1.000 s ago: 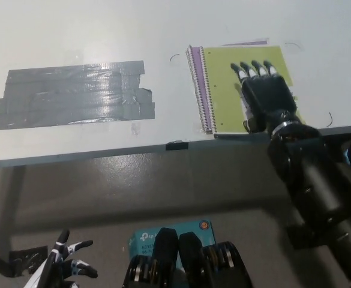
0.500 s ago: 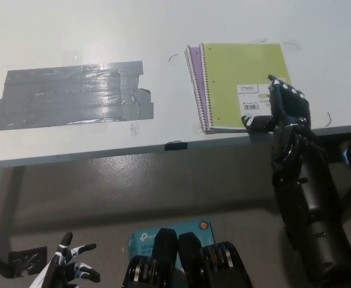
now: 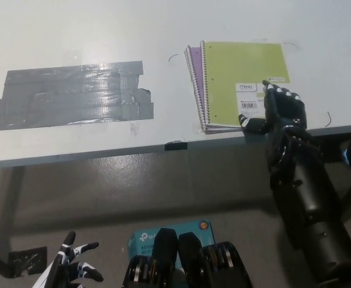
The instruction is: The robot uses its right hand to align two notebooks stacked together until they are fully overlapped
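Two notebooks lie stacked at about one o'clock on the white table: a green notebook on top and a purple notebook beneath, showing only as a narrow strip along the green one's nine-o'clock edge. The black right hand sits at the stack's five-o'clock corner, by the table's near edge, fingers curled loosely against the cover and clasping nothing.

The aligning step looks to be in hand and nearly finished. The next move probably calls for a small nudge of the green cover toward nine o'clock, to close that purple strip without skewing either book.

A second ago the hand lay flat across the green cover, with purple also peeking out at twelve o'clock; since then it has drawn back to the corner and that upper strip has gone.

The white left hand rests low at seven o'clock, fingers spread, holding nothing.
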You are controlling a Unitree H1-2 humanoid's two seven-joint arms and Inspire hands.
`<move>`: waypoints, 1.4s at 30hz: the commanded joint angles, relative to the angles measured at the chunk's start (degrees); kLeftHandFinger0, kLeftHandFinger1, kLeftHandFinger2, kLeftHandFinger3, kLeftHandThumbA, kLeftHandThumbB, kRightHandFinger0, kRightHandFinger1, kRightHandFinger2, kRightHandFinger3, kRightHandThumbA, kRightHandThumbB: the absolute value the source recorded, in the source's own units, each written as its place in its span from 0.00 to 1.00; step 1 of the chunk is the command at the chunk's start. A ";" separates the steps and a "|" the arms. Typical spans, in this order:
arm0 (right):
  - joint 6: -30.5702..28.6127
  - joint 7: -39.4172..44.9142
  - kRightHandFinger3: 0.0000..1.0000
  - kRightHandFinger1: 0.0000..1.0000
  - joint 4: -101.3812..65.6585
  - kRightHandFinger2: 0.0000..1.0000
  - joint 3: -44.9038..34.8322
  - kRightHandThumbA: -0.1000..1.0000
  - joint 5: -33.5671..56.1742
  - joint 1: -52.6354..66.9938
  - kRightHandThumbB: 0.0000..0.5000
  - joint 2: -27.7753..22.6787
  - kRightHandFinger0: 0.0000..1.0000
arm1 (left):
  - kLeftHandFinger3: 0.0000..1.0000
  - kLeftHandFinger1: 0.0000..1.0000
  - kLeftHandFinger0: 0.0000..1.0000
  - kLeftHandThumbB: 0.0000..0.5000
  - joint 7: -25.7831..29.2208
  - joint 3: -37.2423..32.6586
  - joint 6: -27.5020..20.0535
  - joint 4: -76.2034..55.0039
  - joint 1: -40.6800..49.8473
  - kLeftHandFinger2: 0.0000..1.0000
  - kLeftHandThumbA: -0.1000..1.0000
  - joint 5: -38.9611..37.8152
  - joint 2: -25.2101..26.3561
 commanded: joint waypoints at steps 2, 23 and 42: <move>0.61 2.41 1.00 1.00 0.20 1.00 6.00 1.00 -0.19 -0.52 0.87 -2.83 1.00 | 0.83 0.42 0.39 0.94 -1.27 -0.25 -0.57 -1.74 -0.38 0.40 1.00 -0.31 0.28; 0.61 11.58 1.00 1.00 0.14 1.00 8.11 1.00 -3.05 2.33 0.93 -5.19 1.00 | 0.86 0.43 0.35 0.97 -1.29 -0.71 -0.42 -1.72 -0.96 0.41 1.00 -0.25 0.03; 0.45 22.44 1.00 1.00 -3.52 1.00 14.95 1.00 1.70 4.58 0.96 -8.04 1.00 | 0.82 0.49 0.56 0.96 -1.34 -1.39 -0.59 -1.44 -2.02 0.40 1.00 0.43 0.25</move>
